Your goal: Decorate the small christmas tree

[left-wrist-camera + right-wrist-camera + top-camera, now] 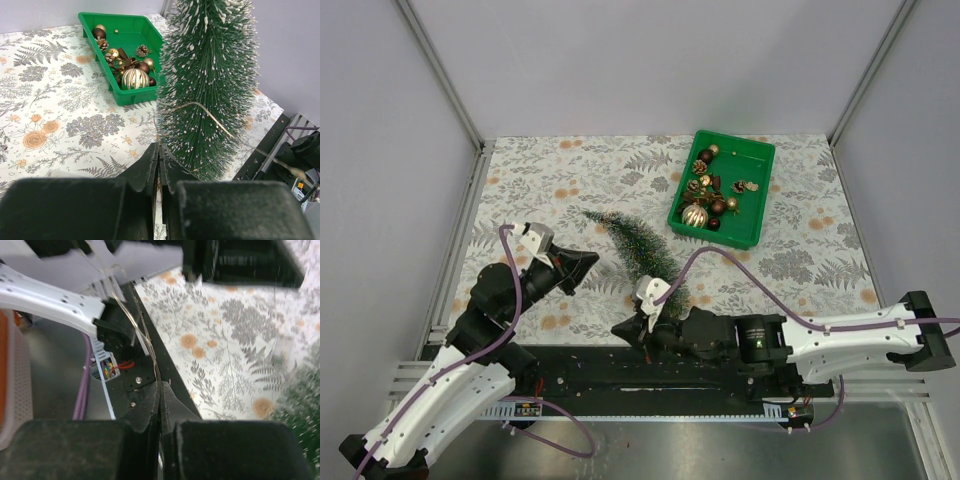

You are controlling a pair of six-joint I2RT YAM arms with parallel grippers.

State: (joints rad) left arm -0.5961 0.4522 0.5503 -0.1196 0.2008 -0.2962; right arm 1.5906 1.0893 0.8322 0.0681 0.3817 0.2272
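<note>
Near the middle of the top view, the small christmas tree (638,252) is standing on the floral tablecloth (550,170), its tip pointing toward the upper left and its wide end reaching toward the lower right, close to the right arm's wrist. To the upper right of it, well apart, a green bin (735,138) is sitting with gold and brown ornaments (708,195) heaped inside. The left gripper (592,260) is hovering just left of the tree's upper half. In its own wrist view the tree (210,90) is filling the upper right of the frame, and the left gripper (159,150) is keeping its fingers pressed together, with a thin golden wire between them. The wire (220,125) is trailing from the fingertips toward the lower right. Below the tree in the top view, the right gripper (618,328) is pointing left over the black base strip. In its wrist view its fingers are closed, with the wire (145,335) running down into their tips.
</note>
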